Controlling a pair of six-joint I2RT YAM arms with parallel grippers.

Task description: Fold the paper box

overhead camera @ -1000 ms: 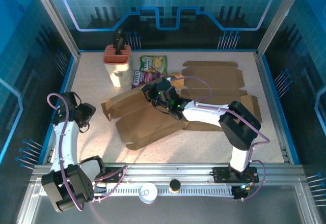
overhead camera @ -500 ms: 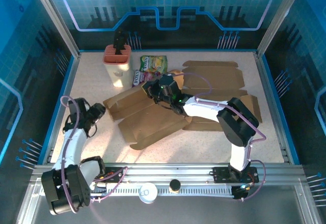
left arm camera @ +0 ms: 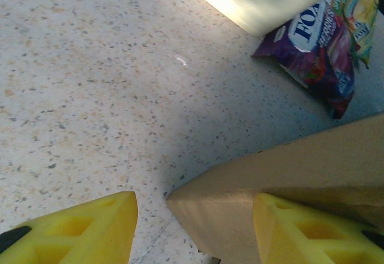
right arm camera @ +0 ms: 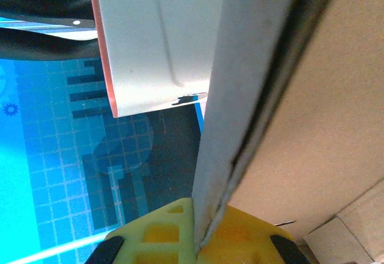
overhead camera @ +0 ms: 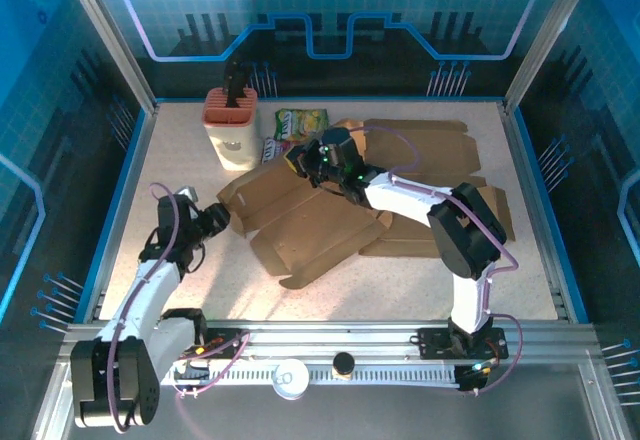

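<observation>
The paper box [overhead camera: 315,230] lies unfolded and mostly flat on the speckled table [overhead camera: 180,160], about mid-table and angled, with its long side running from near left to far right. Its far edge is lifted off the surface where the right gripper [overhead camera: 308,163] has it. In the right wrist view the yellow fingers [right arm camera: 198,237] are pressed together on that thin cardboard edge, which rises edge-on from between them.

The left gripper [overhead camera: 218,218] sits low at the box's left corner. In the left wrist view its two yellow fingers [left arm camera: 78,228] stand spread. The brown corner of the cardboard pokes in between them, closer to the right finger, and whether it touches that finger I cannot tell. The left finger is over bare table.

Far left of the box stands a cream container [overhead camera: 232,130] with an orange rim, holding black-handled utensils [overhead camera: 236,78]. Just right of it lie two snack packets: a green and yellow packet [overhead camera: 300,123] further back, and a purple packet [overhead camera: 270,152] nearer, just beside the box's far-left flap. A second flat cardboard sheet [overhead camera: 425,148] lies at the far right, beyond the right arm, with more brown flaps [overhead camera: 492,208] near the right edge of the table.
</observation>
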